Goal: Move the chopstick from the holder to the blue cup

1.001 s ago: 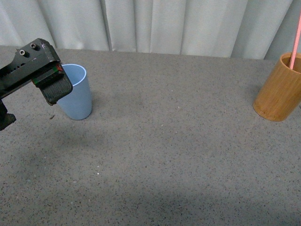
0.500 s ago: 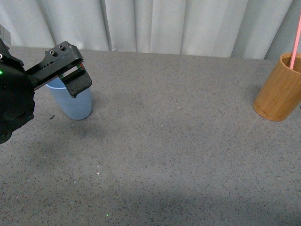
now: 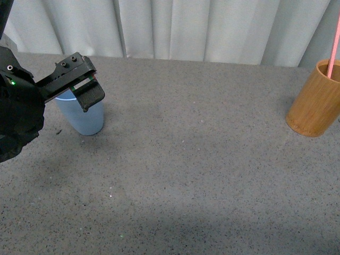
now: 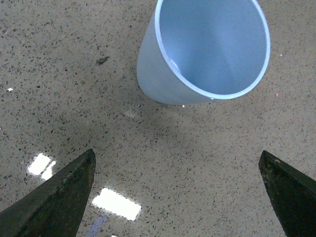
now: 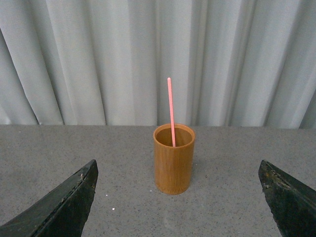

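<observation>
The blue cup (image 3: 84, 118) stands upright at the left of the table, its near rim hidden behind my left gripper (image 3: 87, 89). In the left wrist view the cup (image 4: 207, 49) is empty and lies just beyond my open left gripper (image 4: 177, 160), with only tabletop between the fingers (image 4: 59, 197). The bamboo holder (image 3: 314, 101) stands at the far right with one pink-red chopstick (image 3: 333, 48) leaning in it. My right gripper (image 5: 177, 168) is open, faces the holder (image 5: 174, 160) and its chopstick (image 5: 171, 108) from a distance, and is out of the front view.
The table (image 3: 202, 175) is grey and speckled, and a white pleated curtain (image 3: 175, 29) hangs behind it. A small dark speck (image 4: 102, 60) lies on the table beside the blue cup.
My left arm has swung down and to the right, bringing its gripper over the blue cup's rim. In the last half second it barely moved. The holder and chopstick stayed put.
</observation>
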Tool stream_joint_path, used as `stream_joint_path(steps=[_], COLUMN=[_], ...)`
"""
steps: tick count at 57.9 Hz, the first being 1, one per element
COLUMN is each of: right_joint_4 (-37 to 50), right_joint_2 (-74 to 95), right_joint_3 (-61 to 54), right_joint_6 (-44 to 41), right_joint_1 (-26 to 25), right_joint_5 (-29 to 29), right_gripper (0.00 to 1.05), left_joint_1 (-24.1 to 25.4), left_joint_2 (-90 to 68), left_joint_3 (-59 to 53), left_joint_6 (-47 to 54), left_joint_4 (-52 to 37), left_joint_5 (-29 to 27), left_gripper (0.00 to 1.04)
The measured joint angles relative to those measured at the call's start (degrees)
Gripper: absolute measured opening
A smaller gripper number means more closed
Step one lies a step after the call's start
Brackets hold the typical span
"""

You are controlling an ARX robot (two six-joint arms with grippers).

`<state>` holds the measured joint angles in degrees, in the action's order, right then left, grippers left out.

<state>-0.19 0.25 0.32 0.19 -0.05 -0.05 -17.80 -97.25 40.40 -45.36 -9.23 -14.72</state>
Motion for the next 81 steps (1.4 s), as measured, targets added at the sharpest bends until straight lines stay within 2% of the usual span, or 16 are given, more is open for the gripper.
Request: stream_joint_path(steps=[36, 81], right_joint_4=[0.0, 0.0], right_joint_2=[0.0, 0.0], right_joint_3=[0.0, 0.0], right_joint_6=[0.0, 0.0], right_joint_1=[0.0, 0.0], right_joint_5=[0.0, 0.0], right_gripper=[0.95, 0.95], left_joint_1=[0.2, 4.3], left_joint_2=[-2.2, -7.2], left_joint_3=[1.9, 7.2], left_joint_6=[-4.3, -9.3], left_joint_4=[0.9, 1.8], left_joint_5=[0.8, -1.8], left_gripper=[0.98, 0.98])
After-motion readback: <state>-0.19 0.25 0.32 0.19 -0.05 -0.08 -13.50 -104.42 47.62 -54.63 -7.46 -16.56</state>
